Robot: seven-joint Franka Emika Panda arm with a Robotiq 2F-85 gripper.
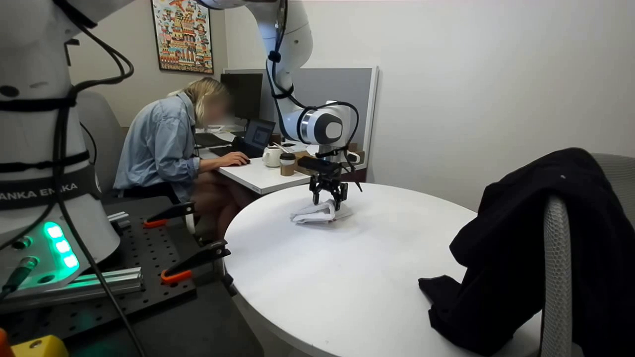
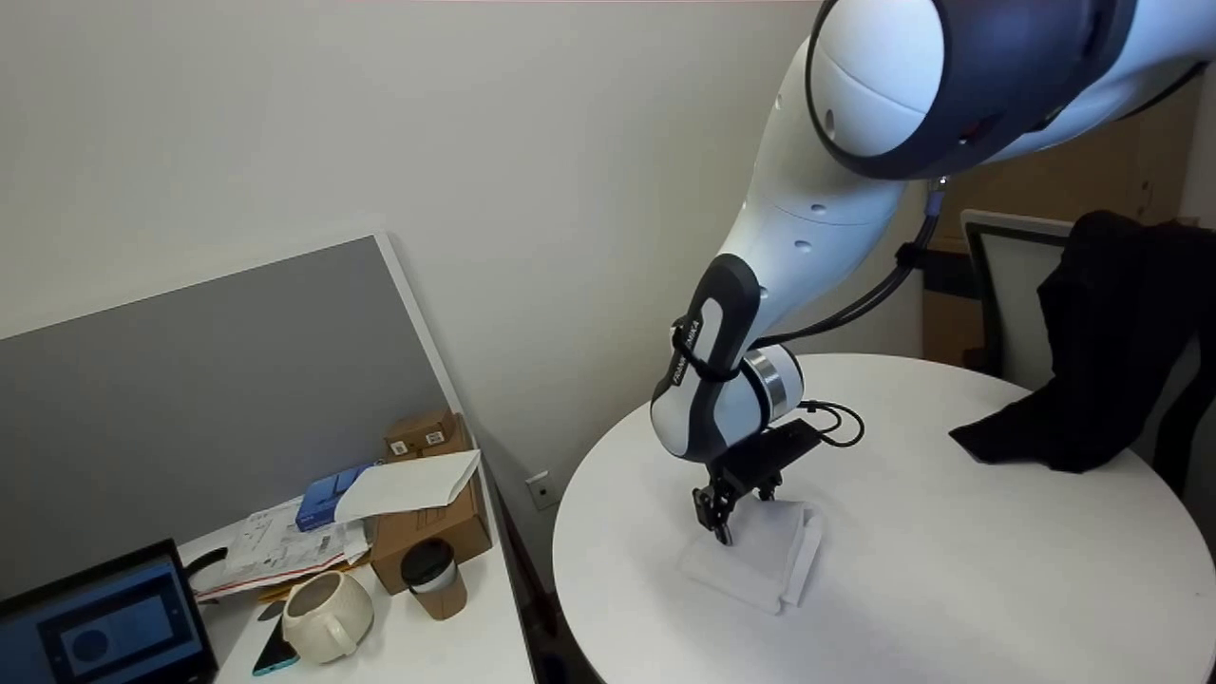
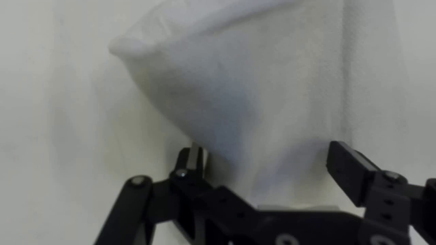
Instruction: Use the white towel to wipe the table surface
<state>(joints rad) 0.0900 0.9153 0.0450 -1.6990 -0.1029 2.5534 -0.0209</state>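
Observation:
The white towel (image 1: pixel 311 215) lies folded on the round white table (image 1: pixel 357 277), near its far side in an exterior view. It also shows under the gripper in an exterior view (image 2: pixel 757 562), with layered folds along one side. My gripper (image 1: pixel 327 202) points down at the towel, with its fingers apart. In the wrist view the gripper (image 3: pixel 266 149) is open, and the towel (image 3: pixel 259 85) spreads beneath and between the fingers. The left finger in that view is at the towel's slanting edge, and the right finger is over the towel. Whether the fingertips touch it I cannot tell.
A black garment (image 1: pixel 526 258) hangs over a chair and onto the table's edge. A white desk (image 1: pixel 258 176) beside the table holds a mug (image 2: pixel 328 616), a paper cup (image 2: pixel 437 581) and cardboard boxes (image 2: pixel 446 527). A person (image 1: pixel 168 134) sits at that desk.

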